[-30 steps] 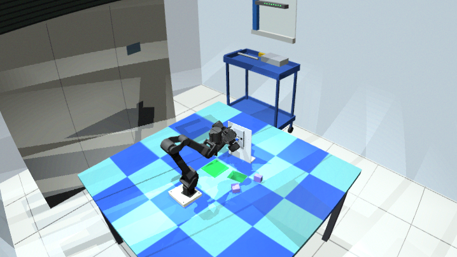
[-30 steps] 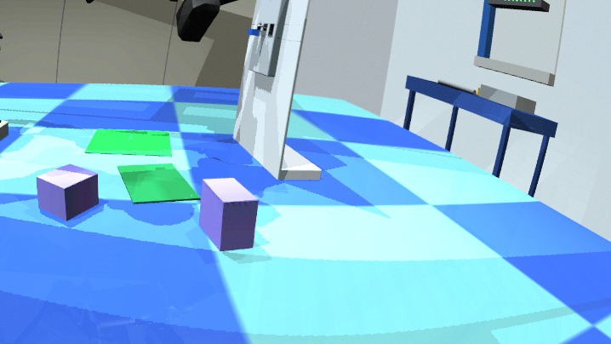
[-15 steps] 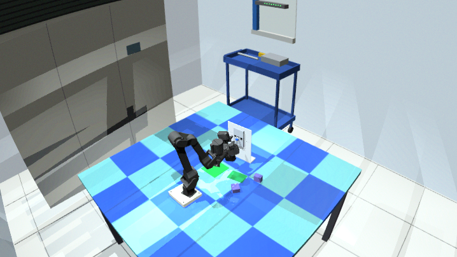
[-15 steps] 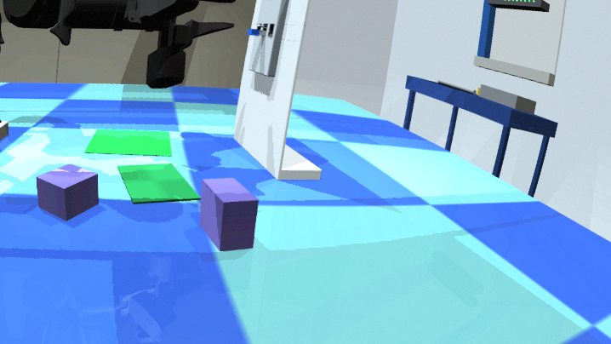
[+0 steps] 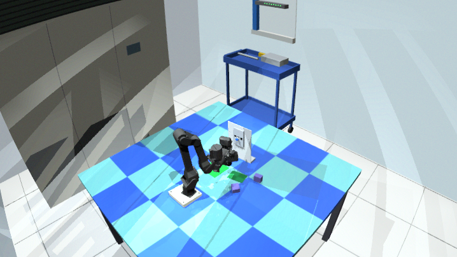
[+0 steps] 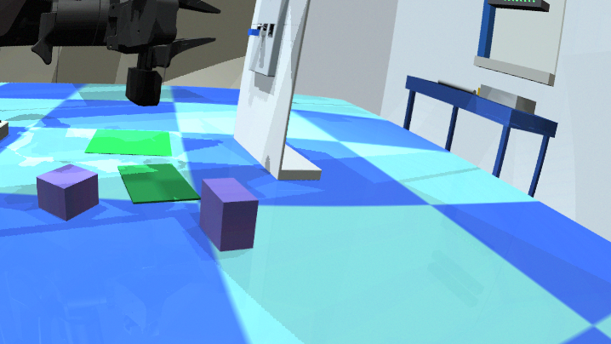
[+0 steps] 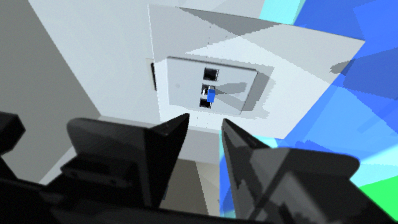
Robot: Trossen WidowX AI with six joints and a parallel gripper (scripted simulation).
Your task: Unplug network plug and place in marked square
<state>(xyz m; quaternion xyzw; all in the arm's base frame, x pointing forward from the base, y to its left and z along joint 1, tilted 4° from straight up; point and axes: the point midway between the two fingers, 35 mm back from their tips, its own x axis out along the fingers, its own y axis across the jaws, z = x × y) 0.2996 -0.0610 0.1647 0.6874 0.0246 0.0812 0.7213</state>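
Observation:
The blue plug [image 5: 237, 139] [image 6: 253, 31] [image 7: 211, 95] sits in the middle opening of the socket block on the upright white panel [image 5: 248, 140] [image 6: 256, 111] [image 7: 310, 75]. Its thin tab cannot be made out. My gripper [image 6: 217, 25] [image 7: 205, 120] is partly open and empty, in front of the panel. A gap separates its fingertips from the plug. In the wrist view the plug appears beyond and above the fingertips, and the panel looks turned on its side. A bright green square [image 5: 220, 171] [image 6: 130, 143] [image 7: 382, 197] lies flat on the table, below the arm.
A darker green patch [image 5: 237, 176] [image 6: 157, 184] lies beside the bright square. Two purple blocks stand near it: one [image 5: 235, 187] [image 6: 66, 192] towards the robot's base, the other [image 5: 258, 177] [image 6: 231, 214] farther right. The panel's foot [image 6: 299, 174] rests on the table.

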